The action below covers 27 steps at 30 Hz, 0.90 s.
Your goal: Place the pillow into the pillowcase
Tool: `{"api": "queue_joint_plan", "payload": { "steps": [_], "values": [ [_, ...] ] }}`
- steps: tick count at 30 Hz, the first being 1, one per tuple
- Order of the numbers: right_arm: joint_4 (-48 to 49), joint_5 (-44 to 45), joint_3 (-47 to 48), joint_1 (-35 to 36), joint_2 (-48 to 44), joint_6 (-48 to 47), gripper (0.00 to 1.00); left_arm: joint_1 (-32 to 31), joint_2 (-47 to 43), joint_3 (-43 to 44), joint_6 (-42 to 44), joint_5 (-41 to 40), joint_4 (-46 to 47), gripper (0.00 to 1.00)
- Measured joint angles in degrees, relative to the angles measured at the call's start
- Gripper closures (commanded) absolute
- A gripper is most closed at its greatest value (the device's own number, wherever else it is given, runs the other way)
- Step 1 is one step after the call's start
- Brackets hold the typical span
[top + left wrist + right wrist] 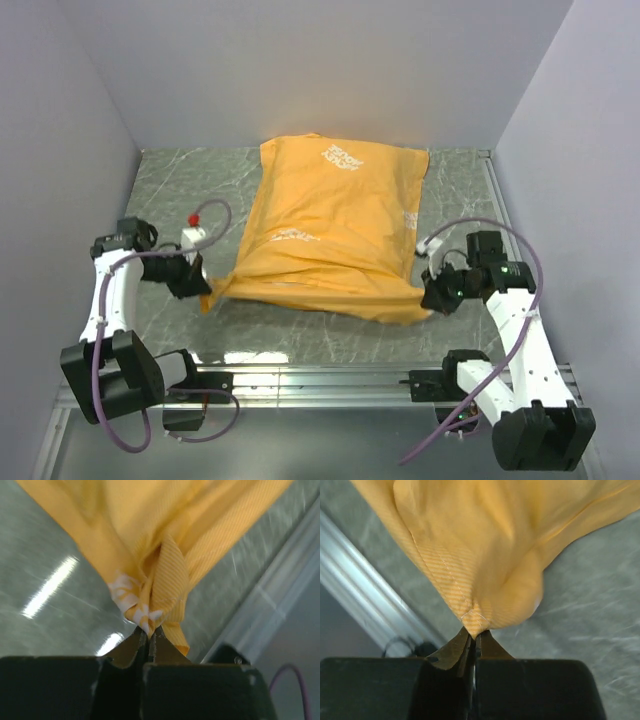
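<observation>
The white print (343,155) on the pillowcase (330,230) is too small to read from above. The pillow shows in no view; the orange fabric covers whatever fills it. In both wrist views the pillowcase is cut off by the top edge, and its pinched corners disappear between the closed jaws. In the left wrist view the bench (45,570) is blurred.

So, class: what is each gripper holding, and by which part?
Both grip the pillowcase: left gripper a bunched near corner, right gripper the other near corner.
</observation>
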Motion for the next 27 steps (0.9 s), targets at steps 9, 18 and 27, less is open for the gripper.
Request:
{"api": "queue_joint_plan", "payload": {
  "steps": [9, 18, 27],
  "values": [
    [-12.9, 14.0, -4.6, 11.1, -4.5, -15.9, 0.29, -0.3, -11.6, -16.9, 24.7, -19.7, -5.2, 0.69],
    [-13.9, 18.7, 2.6, 13.9, -6.1, -14.9, 0.39, -0.4, -18.6, -16.0, 34.7, -24.9, -9.2, 0.50],
    [-6.7, 18.9, 8.7, 19.7, 7.6, -5.7, 0.17, -3.1, -4.6, -6.4, 26.4, -17.8, -4.4, 0.36]
  ]
}}
